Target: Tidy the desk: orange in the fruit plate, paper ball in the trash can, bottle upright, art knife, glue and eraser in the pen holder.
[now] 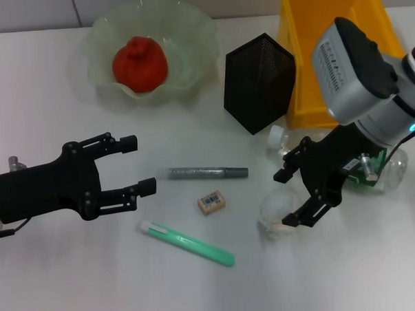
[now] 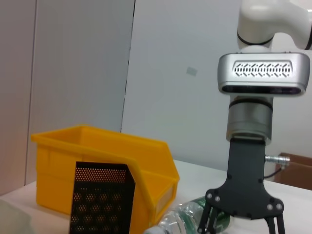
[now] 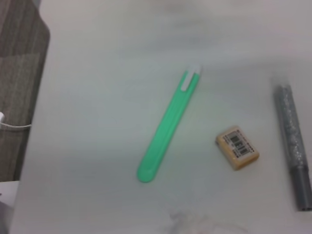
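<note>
Paper ball (image 1: 274, 221), a small crumpled white wad, lies on the white worktop (image 1: 75, 278) right under the right gripper (image 1: 300, 197), whose jaws are spread wide with the lower one at the wad's edge; I judge it is lining up to take the wad to the yellow bin (image 1: 306, 48) behind it. Head view also shows the lumpy red-orange orange (image 1: 141, 63) already sitting in the wavy pale-green plate (image 1: 195, 32). Just beside the bin stands the black mesh pen holder (image 1: 258, 81). A clear bottle (image 1: 390, 168) lies on its side behind the right gripper. Between the grippers lie a grey glittery glue stick (image 1: 208, 173), a beige eraser (image 1: 211, 202) with a barcode label, and a slim green art knife (image 1: 187, 244). The left gripper (image 1: 138, 165) hovers over the worktop's left part, jaws wide and empty.

From the left wrist, the yellow bin (image 2: 97, 161) is smooth moulded plastic, the mesh holder (image 2: 100, 200) stands in front of it, and the ribbed bottle (image 2: 185, 219) lies at its foot, below the right gripper.

From the right wrist, the knife (image 3: 168, 129), eraser (image 3: 237, 147) and glue stick (image 3: 292, 146) lie flat and apart; the wad (image 3: 195, 222) barely shows.
</note>
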`<move>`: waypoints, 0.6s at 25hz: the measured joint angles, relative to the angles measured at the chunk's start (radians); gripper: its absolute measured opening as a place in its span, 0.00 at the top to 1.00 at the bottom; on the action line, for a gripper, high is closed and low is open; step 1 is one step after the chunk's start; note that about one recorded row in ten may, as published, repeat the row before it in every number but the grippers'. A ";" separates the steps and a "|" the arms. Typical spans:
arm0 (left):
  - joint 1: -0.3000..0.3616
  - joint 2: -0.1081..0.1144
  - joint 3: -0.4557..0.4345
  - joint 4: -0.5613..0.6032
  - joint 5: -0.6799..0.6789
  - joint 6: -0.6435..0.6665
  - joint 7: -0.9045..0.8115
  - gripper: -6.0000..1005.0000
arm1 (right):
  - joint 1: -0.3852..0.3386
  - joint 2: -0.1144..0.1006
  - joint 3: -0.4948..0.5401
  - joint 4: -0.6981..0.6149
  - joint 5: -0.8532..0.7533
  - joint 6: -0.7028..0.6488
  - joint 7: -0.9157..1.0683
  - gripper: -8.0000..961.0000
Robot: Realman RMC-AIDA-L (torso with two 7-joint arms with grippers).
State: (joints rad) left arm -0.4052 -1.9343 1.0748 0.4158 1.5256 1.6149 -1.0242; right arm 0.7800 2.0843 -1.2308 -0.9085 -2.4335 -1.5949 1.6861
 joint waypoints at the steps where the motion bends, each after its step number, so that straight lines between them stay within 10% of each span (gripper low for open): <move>1: 0.000 0.000 -0.002 0.001 0.000 0.001 0.000 0.17 | -0.001 0.001 -0.008 0.004 0.002 0.010 -0.002 0.16; 10: 0.005 -0.002 -0.011 0.003 -0.002 0.004 0.000 0.17 | -0.011 0.002 -0.071 0.036 0.030 0.078 0.001 0.19; 15: 0.008 -0.003 -0.011 0.004 -0.003 0.006 0.000 0.17 | -0.047 -0.006 0.023 -0.026 0.102 0.017 0.003 0.38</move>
State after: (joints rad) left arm -0.3970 -1.9371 1.0641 0.4194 1.5227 1.6206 -1.0241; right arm 0.7327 2.0787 -1.2075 -0.9345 -2.3312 -1.5783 1.6889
